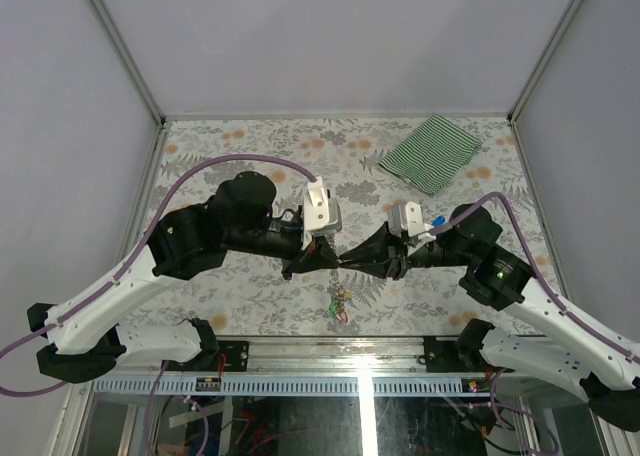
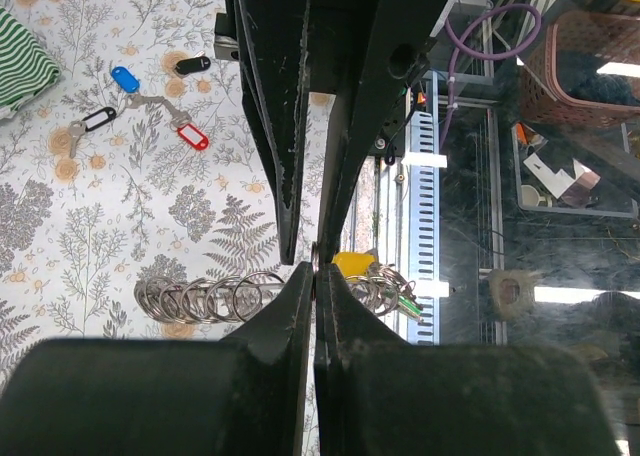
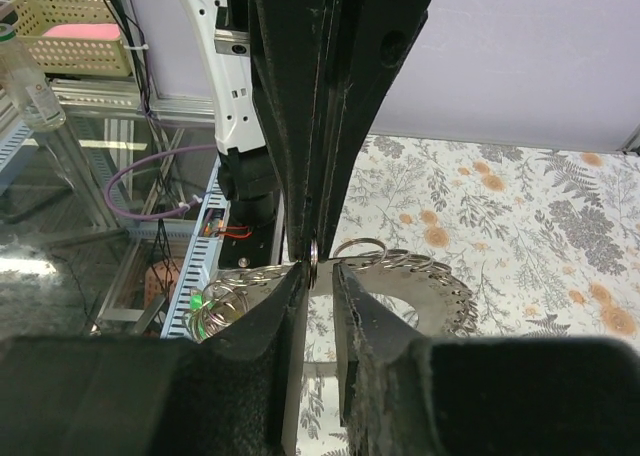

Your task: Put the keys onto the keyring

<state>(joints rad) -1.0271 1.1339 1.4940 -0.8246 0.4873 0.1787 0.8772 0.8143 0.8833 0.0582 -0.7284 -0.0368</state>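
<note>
Overhead looking down, close wrist views sharing keyring [image 2: 200, 301]

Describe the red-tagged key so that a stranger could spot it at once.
In the left wrist view, start at the green-striped cloth on the floral table; beside it lies a loose group of tagged keys. The red-tagged key is the only red one there; its neighbours carry a blue tag and black tags.
</note>
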